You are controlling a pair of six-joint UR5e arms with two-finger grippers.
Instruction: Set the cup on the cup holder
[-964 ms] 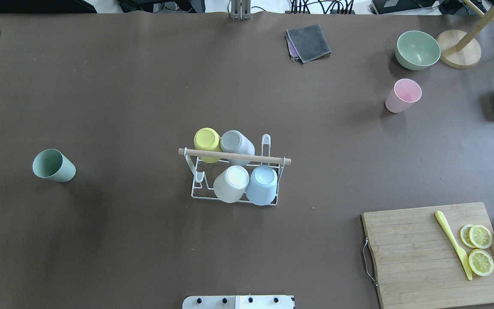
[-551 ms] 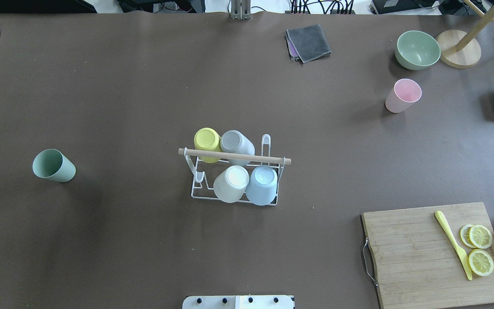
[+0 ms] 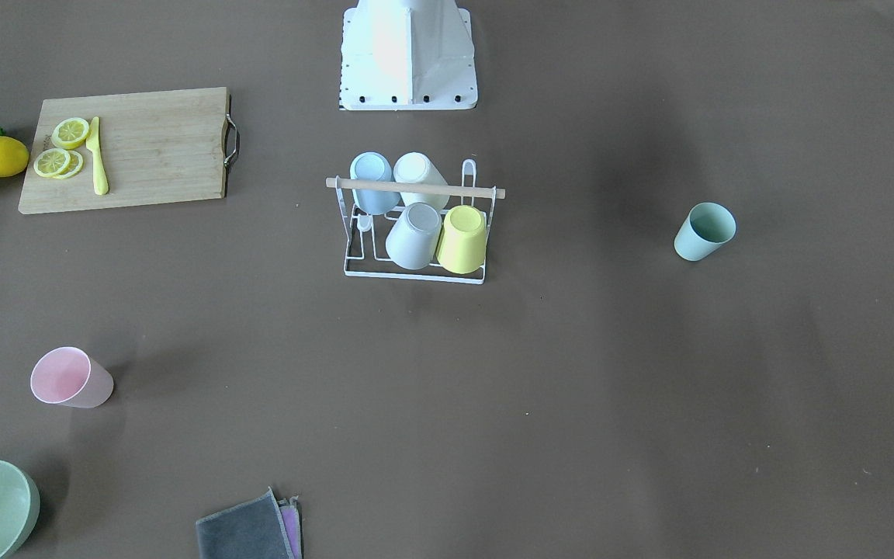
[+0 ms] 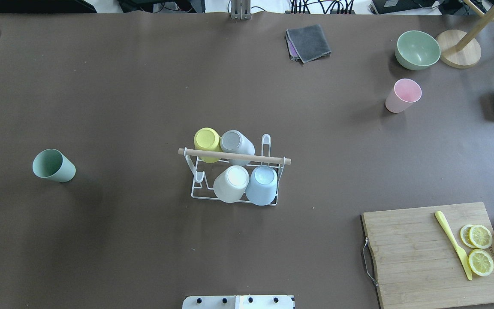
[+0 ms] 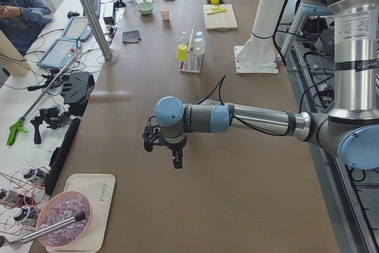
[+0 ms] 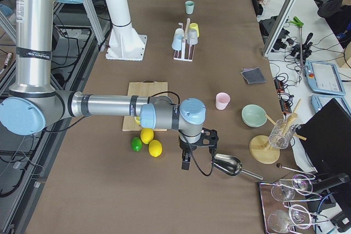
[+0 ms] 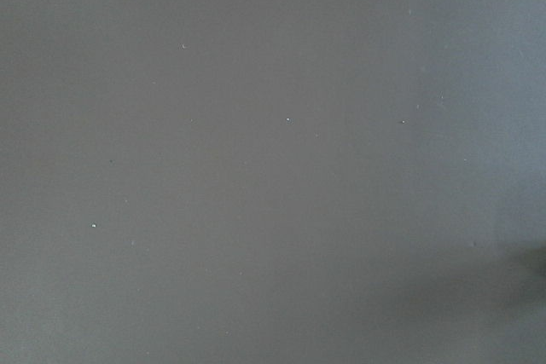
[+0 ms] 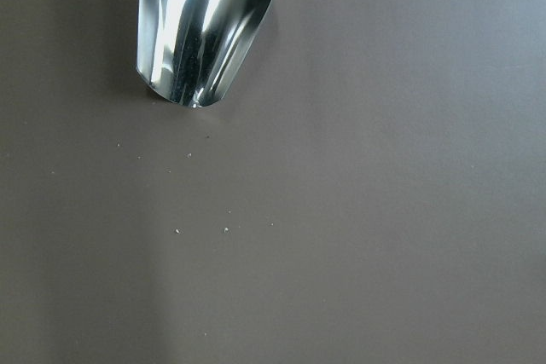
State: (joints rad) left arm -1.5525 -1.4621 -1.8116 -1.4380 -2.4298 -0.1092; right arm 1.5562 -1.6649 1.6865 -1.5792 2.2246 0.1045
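**Hovering far from the cup holder, two cups loose**

I saw the cup holder [image 4: 272, 160] standing at the middle of the tabletop [image 4: 144, 86], its wooden rod across the top. Four cups sat upside down on its prongs. A yellow cup [image 4: 207, 144] and a grey cup [image 4: 236, 146] were in the row farther from the robot's base. A white cup [image 4: 231, 183] and a blue cup [image 4: 262, 185] were in the nearer row. One bare prong [image 4: 266, 143] stood beside the grey cup, and another [image 4: 199, 178] beside the white one.

The green cup [image 4: 54, 165] stood upright, well apart from the cup holder on the robot's left. The pink cup [image 4: 403, 95] stood upright, well apart from the cup holder on the robot's right and farther from the base. A green bowl [image 4: 417, 49] was just beyond it.

The left gripper [image 5: 166, 146] hung over bare tabletop, farther from the cup holder than the green cup. Its wrist camera gave me only brown surface. The right gripper [image 6: 198, 145] hung far off on the cup holder's other side, just beside a metal scoop [image 6: 227, 165] and past the cutting board [image 4: 435, 253]. Only the side cameras caught either one, so I could not tell how their jaws stood.
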